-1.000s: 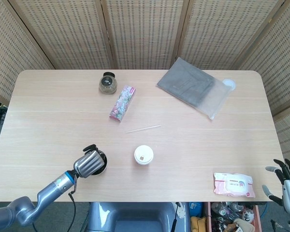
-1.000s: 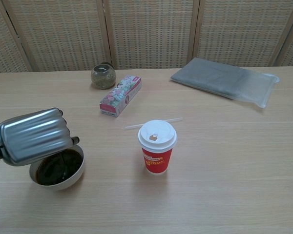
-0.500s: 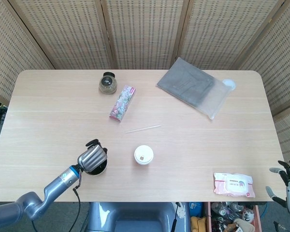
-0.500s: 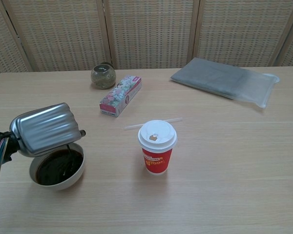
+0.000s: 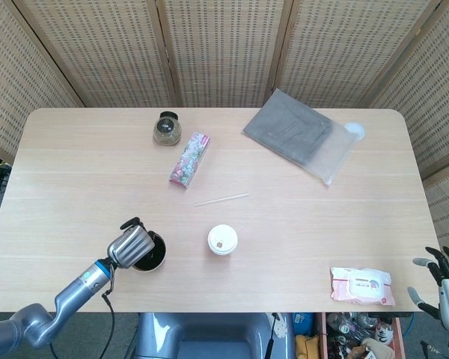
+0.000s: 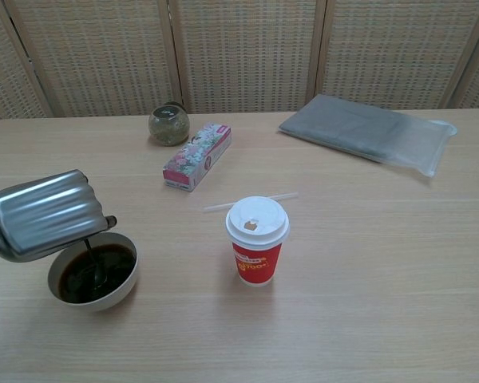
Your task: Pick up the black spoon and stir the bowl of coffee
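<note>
Dark coffee fills most of the bowl (image 6: pixel 93 275), which sits near the front-left edge of the desk (image 5: pixel 299 247). Bowl: pale, rounded, likely ceramic, so stiff, moderately heavy, breakable; liquid is close enough to the rim to slop if nudged.

Left hand (image 6: pixel 41 215) hangs over the bowl's left rim, fingers curled down around the black spoon (image 6: pixel 94 259); the handle top is hidden inside the grip.

Spoon: thin, black, near upright, lower end dipped in the coffee. Judged light, rigid, smooth, so liable to twist; hold high on the handle, clear of the liquid.

Right hand (image 5: pixel 438 289): off the desk's front-right corner, fingers spread, holding nothing.
</note>
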